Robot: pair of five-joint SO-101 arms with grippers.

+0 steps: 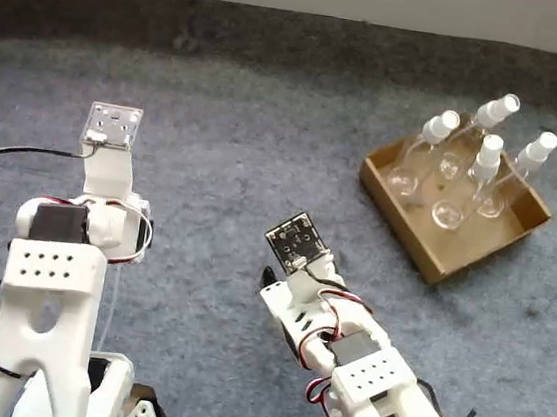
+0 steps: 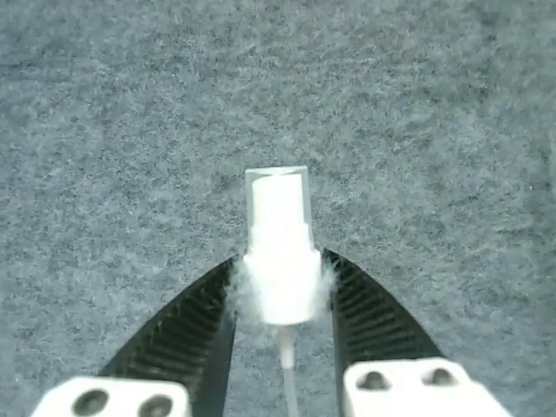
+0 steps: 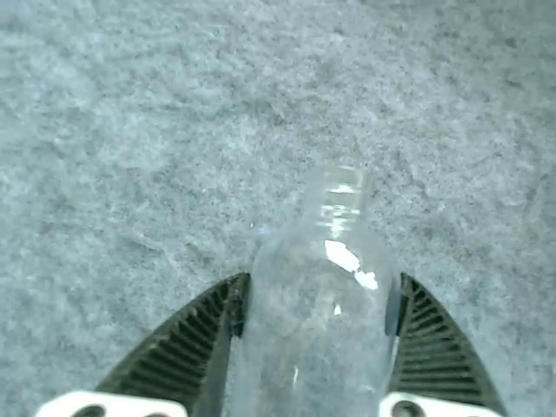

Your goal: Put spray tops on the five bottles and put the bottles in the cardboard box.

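Left end effector [image 2: 280, 262] clamps spray top [image 2: 278, 221], right end effector [image 3: 321, 282] clamps bottle [image 3: 318, 339].

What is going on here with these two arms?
The left gripper is shut on a white spray top, and the right gripper is shut on a clear bottle with no top. Four bottles with tops are already in the cardboard box, so this seems to be the last pair.
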